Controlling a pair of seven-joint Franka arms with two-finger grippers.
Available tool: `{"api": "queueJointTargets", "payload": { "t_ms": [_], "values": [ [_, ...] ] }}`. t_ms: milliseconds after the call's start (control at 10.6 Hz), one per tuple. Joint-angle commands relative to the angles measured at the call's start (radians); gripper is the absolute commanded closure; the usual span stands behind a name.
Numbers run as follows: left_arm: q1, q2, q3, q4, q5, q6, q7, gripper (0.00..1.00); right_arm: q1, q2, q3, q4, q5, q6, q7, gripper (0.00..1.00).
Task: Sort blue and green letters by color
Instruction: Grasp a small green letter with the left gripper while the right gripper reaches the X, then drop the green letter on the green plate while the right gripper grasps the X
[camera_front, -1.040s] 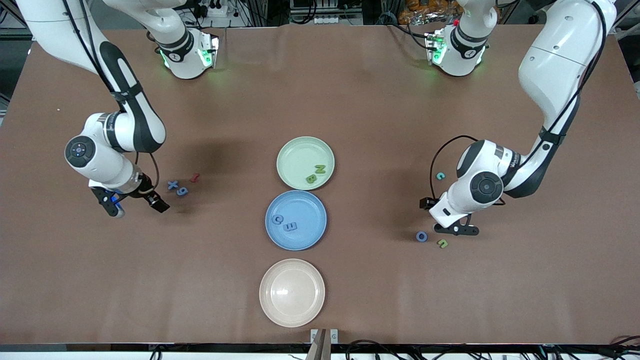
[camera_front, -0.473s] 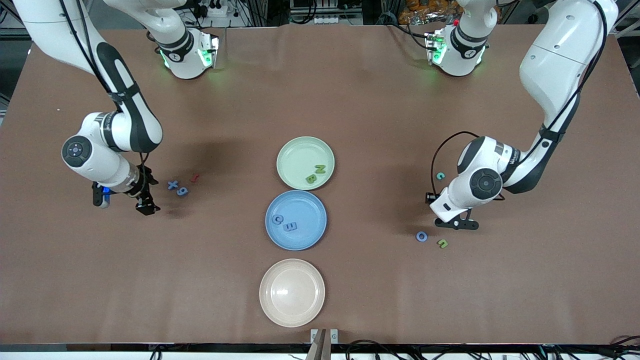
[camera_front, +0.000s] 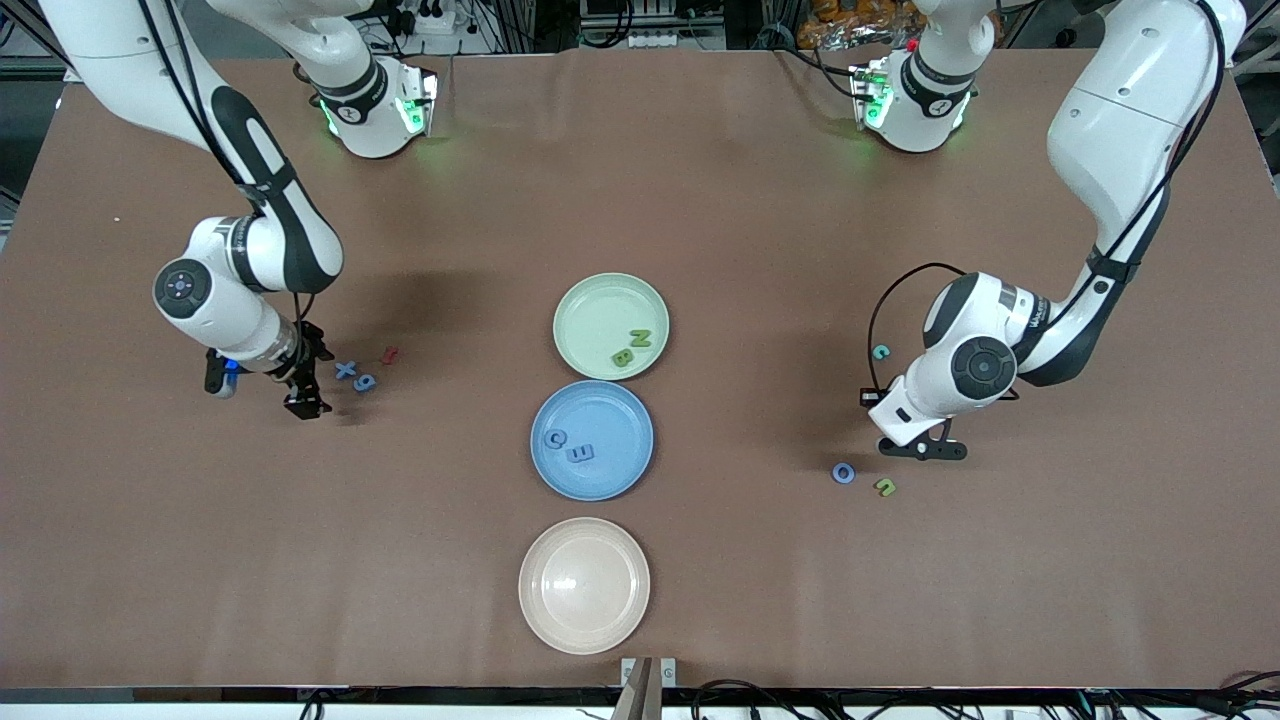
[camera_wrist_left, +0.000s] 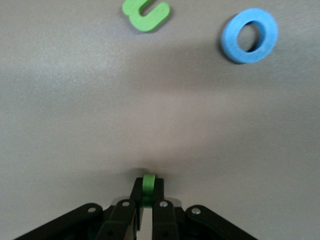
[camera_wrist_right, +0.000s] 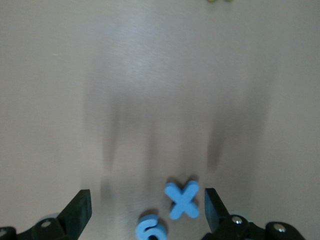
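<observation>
My left gripper (camera_front: 925, 449) is shut on a small green letter (camera_wrist_left: 148, 186) seen edge-on between its fingers, low over the table toward the left arm's end. On the table close by lie a blue O (camera_front: 843, 473) (camera_wrist_left: 250, 35) and a green u (camera_front: 885, 487) (camera_wrist_left: 146, 14). My right gripper (camera_front: 305, 382) (camera_wrist_right: 147, 206) stands open beside a blue X (camera_front: 345, 369) (camera_wrist_right: 182, 200) and a blue 9 (camera_front: 364, 382) (camera_wrist_right: 150, 230). The green plate (camera_front: 595, 310) holds a green N (camera_front: 640, 338) and B (camera_front: 622, 356). The blue plate (camera_front: 615, 420) holds two blue letters (camera_front: 567, 446).
A beige plate (camera_front: 584, 585) with nothing on it sits nearest the front camera. A small red piece (camera_front: 390, 354) lies just past the X and 9. A teal c (camera_front: 881, 351) lies next to the left arm's wrist.
The left gripper's fingers have shut on the green letter, and it has shifted slightly away from the front camera. The right gripper has turned and swung in toward the X and 9.
</observation>
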Motion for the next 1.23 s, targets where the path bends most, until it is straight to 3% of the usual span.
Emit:
{"api": "queueJointTargets", "payload": {
  "t_ms": [0,378,851,946,1135],
  "values": [
    [0.012,-0.041,-0.049,-0.005,-0.002,0.007,-0.024,1.00,0.023,-0.018,0.006,-0.055,-0.016,0.048,0.068,0.00],
    [-0.041,-0.025,-0.186,0.034,-0.029,0.005,-0.238,1.00,0.039,-0.013,0.006,-0.081,-0.016,0.071,0.087,0.00],
    [-0.392,0.031,-0.183,0.168,-0.032,0.008,-0.766,1.00,0.037,-0.001,0.004,-0.090,-0.024,0.097,0.079,0.00],
    [-0.444,0.044,-0.179,0.192,-0.030,0.014,-0.839,1.00,0.036,-0.001,0.004,-0.093,-0.034,0.099,0.078,0.09],
    [-0.517,0.089,-0.174,0.222,-0.026,0.063,-0.935,1.00,0.033,-0.001,0.006,-0.093,-0.065,0.099,0.076,0.50]
  ]
}}
